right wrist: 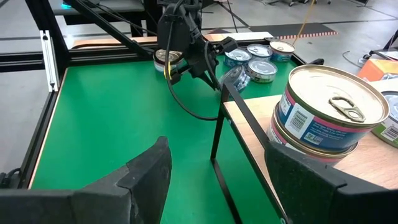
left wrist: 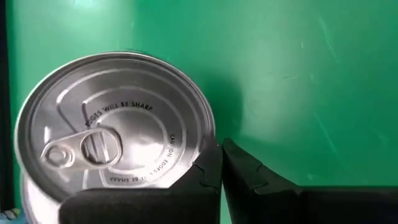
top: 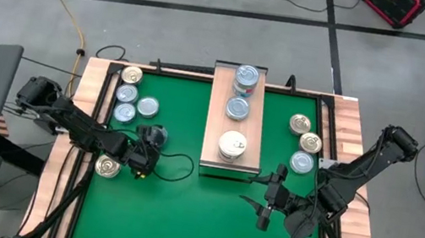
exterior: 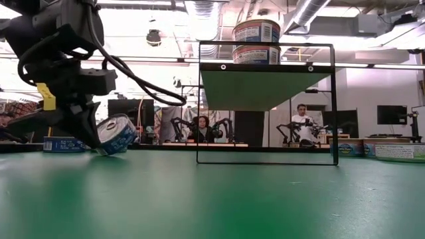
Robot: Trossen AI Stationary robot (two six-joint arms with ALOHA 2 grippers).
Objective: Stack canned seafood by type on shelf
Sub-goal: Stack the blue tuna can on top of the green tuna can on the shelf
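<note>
A blue-silver can (exterior: 117,135) is sitting tilted beside the closed, empty left gripper (top: 148,147) on the green mat (top: 163,214), well to the left of the shelf (top: 215,115). On the shelf, a white-topped stack (top: 231,145), a blue-silver stack and a single blue-silver can are sitting in a row, with loose cans being left on the mat at either side (top: 132,98) (top: 304,142). The right gripper (top: 261,202) is being held just in front of the shelf's near end, jaws spread wide and holding nothing.

Seen from above: 12 can tops (top: 238,106), 1 shelf (top: 214,128), 2 arms (top: 83,128).
</note>
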